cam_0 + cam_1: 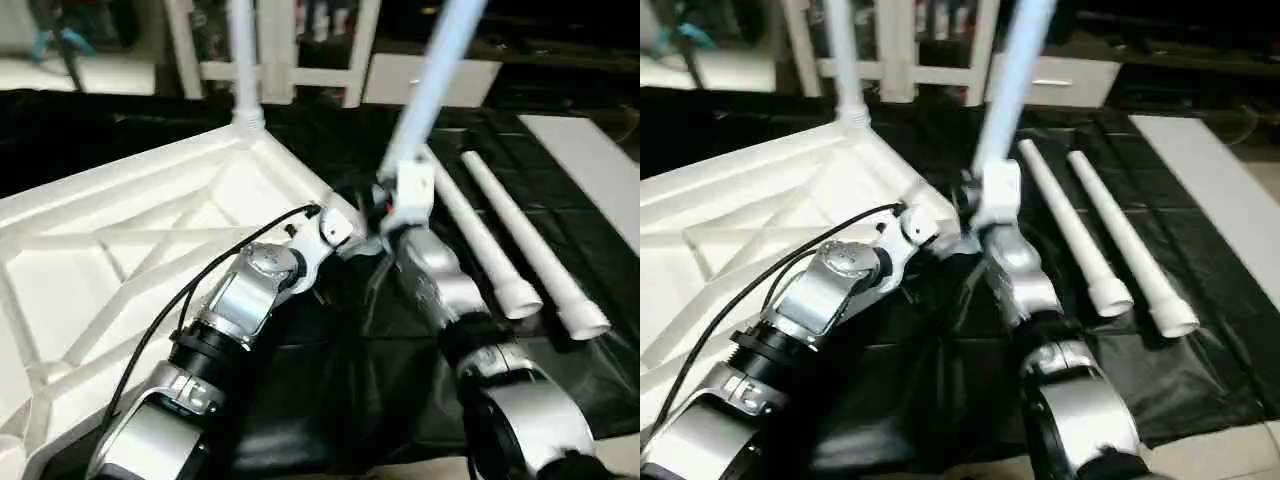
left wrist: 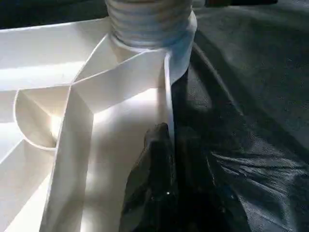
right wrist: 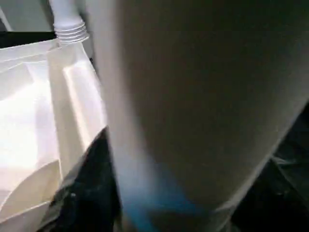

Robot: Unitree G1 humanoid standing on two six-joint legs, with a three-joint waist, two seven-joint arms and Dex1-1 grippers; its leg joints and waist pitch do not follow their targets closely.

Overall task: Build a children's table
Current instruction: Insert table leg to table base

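White plastic tabletop [image 1: 120, 240] upside down on black sheet [image 1: 330, 400], one leg [image 1: 243, 60] seated in far corner. Left end effector [image 2: 161, 169] clamped shut on rim. Right end effector [image 1: 400, 205] carries second leg [image 1: 435, 80]; grip state cannot tell. Two legs [image 1: 520, 250] spare alongside. Risk: tilted leg possibly slipping, missing socket.

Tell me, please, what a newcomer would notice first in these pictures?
First, the white table top lying upside down on the left, its X-ribs showing, with one leg already standing in its far corner socket. Next, a second leg rising steeply at the right gripper in the middle. Two spare legs lie on the black sheet to the right.
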